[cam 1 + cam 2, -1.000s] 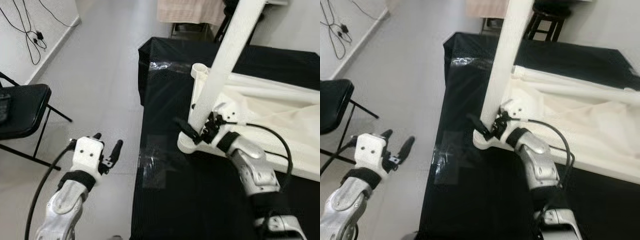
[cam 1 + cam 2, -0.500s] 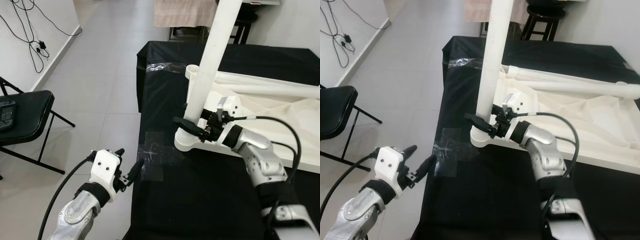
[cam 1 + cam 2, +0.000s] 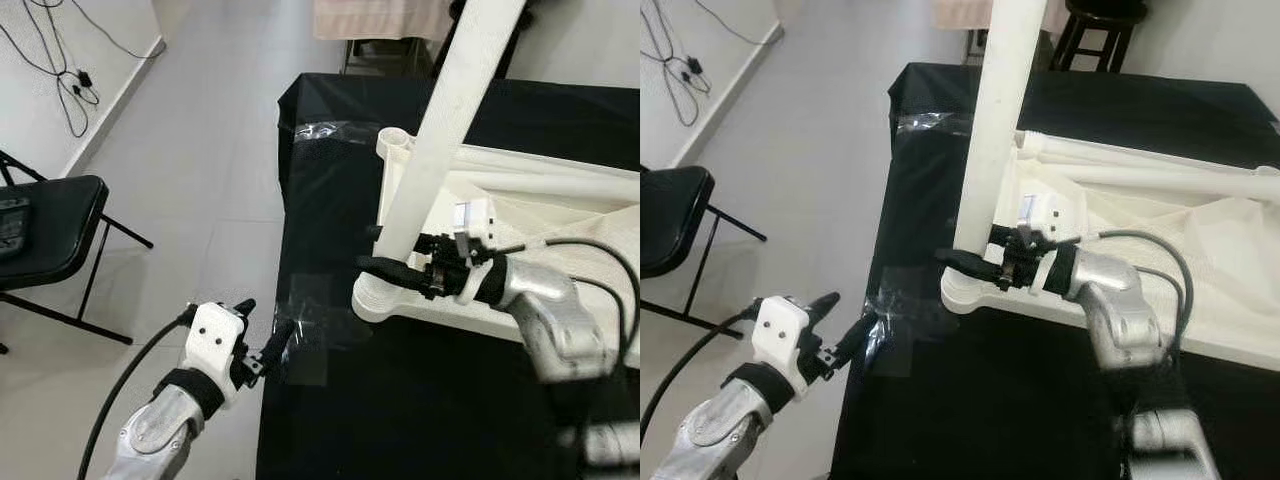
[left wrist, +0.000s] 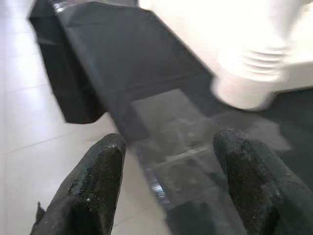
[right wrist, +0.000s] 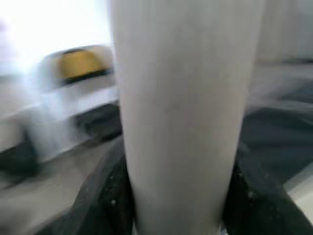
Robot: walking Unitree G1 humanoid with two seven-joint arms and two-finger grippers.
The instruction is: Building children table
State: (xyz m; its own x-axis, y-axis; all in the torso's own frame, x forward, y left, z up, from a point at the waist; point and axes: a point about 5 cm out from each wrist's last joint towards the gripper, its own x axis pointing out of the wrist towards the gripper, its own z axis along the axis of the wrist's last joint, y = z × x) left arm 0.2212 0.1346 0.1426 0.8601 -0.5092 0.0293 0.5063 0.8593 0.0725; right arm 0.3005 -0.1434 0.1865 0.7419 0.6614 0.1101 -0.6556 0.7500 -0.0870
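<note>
Right claw (image 3: 392, 250) grips leg (image 3: 440, 140) seated in socket (image 3: 378, 296).

Right end effector (image 3: 385, 250) clamped; left end effector (image 3: 262, 335) spread, extended forward.

The table frame (image 3: 520, 300) lies on the worktop (image 3: 400, 420) — its leg (image 3: 440, 130) stands at the frame's near-left corner. A chair (image 3: 45, 235) stands on the floor (image 3: 200, 150), left of the worktop; a stool (image 3: 1095, 30) stands behind it.
</note>
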